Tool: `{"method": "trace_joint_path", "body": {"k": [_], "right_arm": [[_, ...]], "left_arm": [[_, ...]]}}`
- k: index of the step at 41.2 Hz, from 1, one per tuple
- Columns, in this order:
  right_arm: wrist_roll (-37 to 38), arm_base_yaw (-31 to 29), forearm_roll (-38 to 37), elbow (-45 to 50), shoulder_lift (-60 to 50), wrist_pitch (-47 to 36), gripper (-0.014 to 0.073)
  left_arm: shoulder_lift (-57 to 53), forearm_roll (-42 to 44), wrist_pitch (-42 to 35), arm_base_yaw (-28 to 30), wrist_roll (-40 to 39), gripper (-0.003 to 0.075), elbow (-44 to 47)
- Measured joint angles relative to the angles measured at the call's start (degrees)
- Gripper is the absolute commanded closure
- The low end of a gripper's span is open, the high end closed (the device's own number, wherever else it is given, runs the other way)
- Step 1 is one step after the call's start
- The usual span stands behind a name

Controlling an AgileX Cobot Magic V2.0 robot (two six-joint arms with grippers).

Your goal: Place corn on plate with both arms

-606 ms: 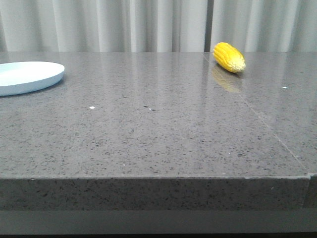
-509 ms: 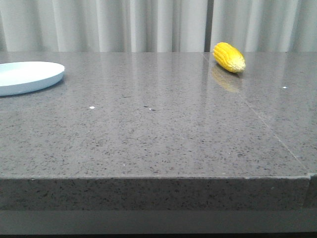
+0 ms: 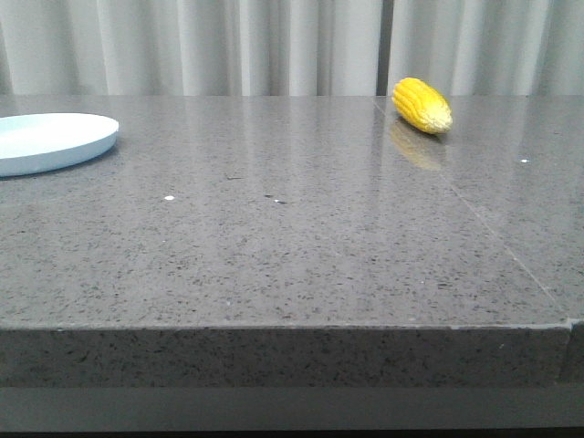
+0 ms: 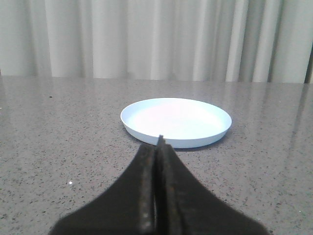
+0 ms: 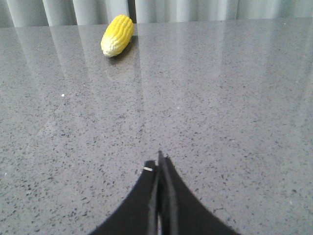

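- The corn (image 3: 422,105) lies on its side on the grey speckled bench (image 3: 292,237), far back on the right at about 1 o'clock in the front view, paler tip toward the right and slightly nearer the camera.
- Its yellow reflection shows on the glossy surface just in front of it.
- The plate (image 3: 50,141) sits at about 10 o'clock in the front view, cut by the left edge, well apart from the corn, with nothing on it.
- The left claw (image 4: 159,147) has its two black fingers pressed together, tips above the bench just short of the plate's (image 4: 176,120) near rim, holding nothing.
- The right claw (image 5: 160,164) is likewise pressed together with nothing in it, over bare bench.
- From the right wrist camera the corn (image 5: 117,35) lies well apart from the claw.
- Pale curtains (image 3: 274,46) hang behind the bench.
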Motion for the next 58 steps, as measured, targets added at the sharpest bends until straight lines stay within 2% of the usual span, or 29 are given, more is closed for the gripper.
{"method": "trace_joint_path", "body": {"k": [10,15,24,35,41,58], "right_arm": [[0.0,0.0,0.61,-2.48,0.0,-2.53,0.0656],[0.0,0.0,0.73,-7.92,0.0,-2.11,0.0656],[0.0,0.0,0.73,-21.17,1.26,2.92,0.0656],[0.0,0.0,0.73,-35.27,12.57,15.85,0.0656],[0.0,0.0,0.73,-39.29,19.36,21.4,0.0656],[0.0,0.0,0.73,-39.55,33.47,24.03,0.0656]], "left_arm": [[0.0,0.0,-1.7,0.0,0.0,0.0741,-1.09],[0.0,0.0,-0.92,0.0,0.0,0.0741,-7.12],[3.95,0.0,10.11,0.0,0.0,0.0741,-24.56],[15.97,0.1,23.43,0.0,0.0,0.0741,-40.9],[21.54,0.1,28.01,0.0,0.0,0.0741,-43.04],[32.49,0.1,37.63,0.0,0.0,0.0741,-43.04]]}}
